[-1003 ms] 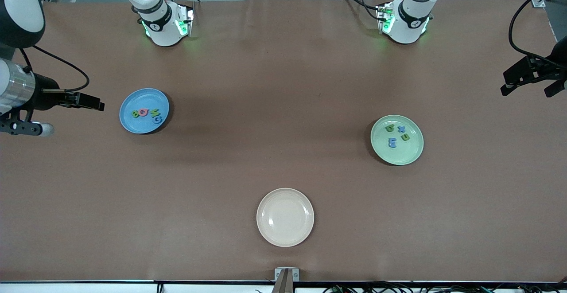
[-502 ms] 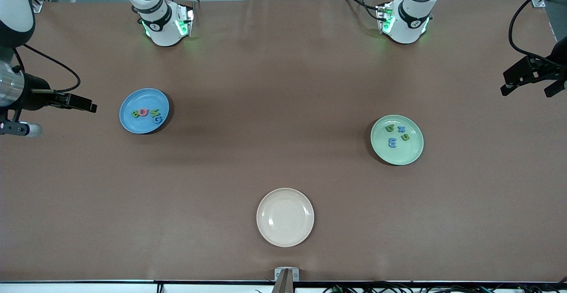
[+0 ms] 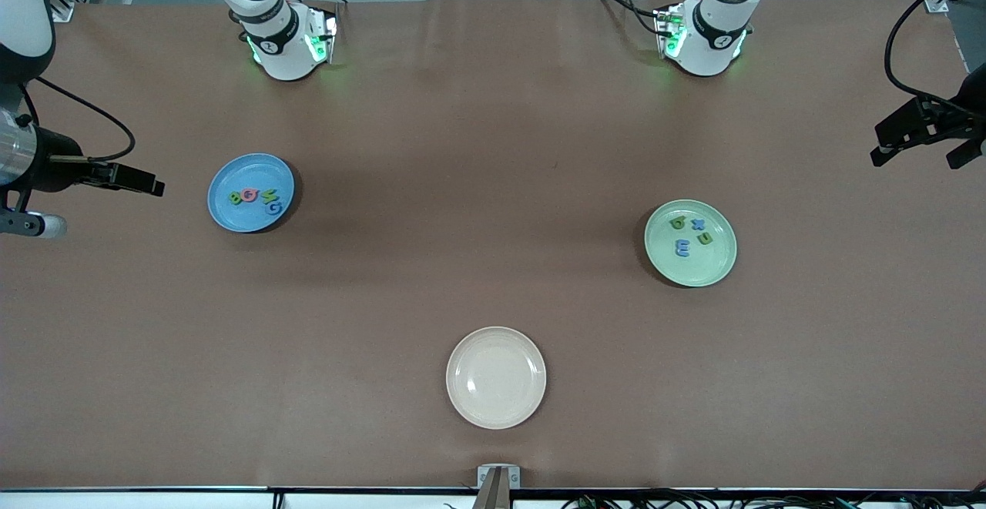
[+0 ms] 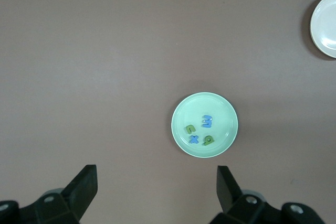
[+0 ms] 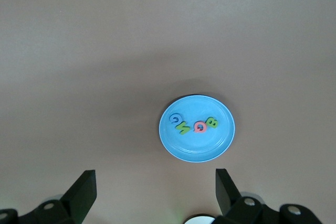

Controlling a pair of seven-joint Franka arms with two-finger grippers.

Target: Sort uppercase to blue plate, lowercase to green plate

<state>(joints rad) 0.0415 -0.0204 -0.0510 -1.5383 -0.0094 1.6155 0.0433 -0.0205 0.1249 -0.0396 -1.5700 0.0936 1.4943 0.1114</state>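
Sorting looks finished: capitals lie on the blue plate below the right jaws, small letters on the green plate below the left jaws; both jaws spread, empty, well apart from the plates.

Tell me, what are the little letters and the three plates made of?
The letters on the blue plate and green plate look like soft foam: flat, matte, bright, with cut-out shapes, though that is a guess. The plates, including the cream plate, look like smooth plastic or glazed ceramic: plain colour, raised rim, slight sheen. Which one, I cannot tell.
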